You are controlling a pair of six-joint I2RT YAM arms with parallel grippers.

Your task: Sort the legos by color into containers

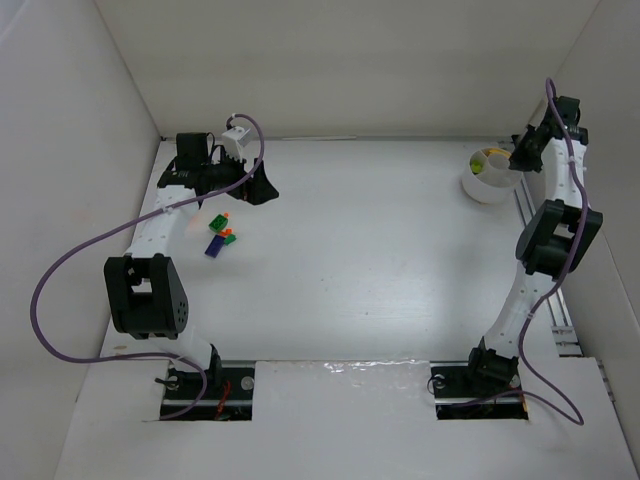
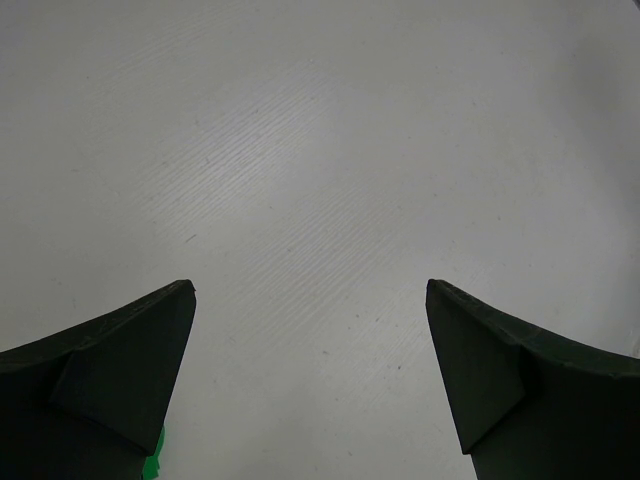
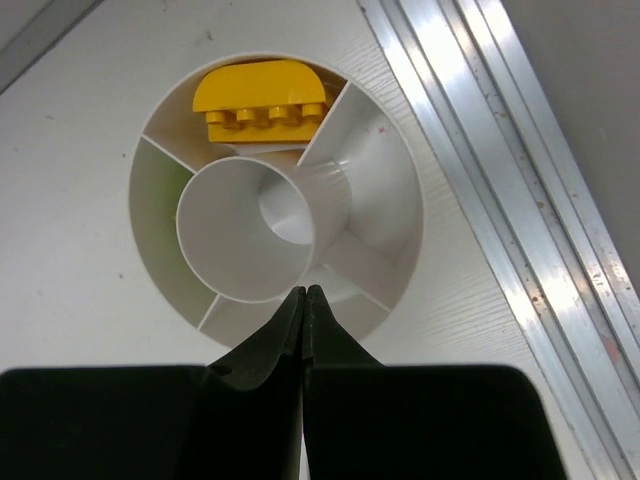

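A few legos lie at the left of the table: two green ones (image 1: 217, 222), a few small orange ones (image 1: 228, 236) and a dark blue one (image 1: 215, 248). My left gripper (image 1: 262, 190) hovers just behind and to the right of them, open and empty (image 2: 310, 290); only bare table shows between its fingers (image 2: 120, 370), with a green sliver (image 2: 153, 464) at the bottom edge. The white divided container (image 1: 488, 178) stands at the back right. My right gripper (image 3: 303, 291) is shut and empty, its tips over the container's near rim (image 3: 400, 290). A yellow lego (image 3: 262, 100) lies in the far compartment.
White walls enclose the table at the back and both sides. An aluminium rail (image 3: 520, 150) runs along the right edge beside the container (image 1: 545, 290). A purple cable (image 1: 60, 270) loops out from the left arm. The left compartment (image 3: 158, 195) has a faint green tint.
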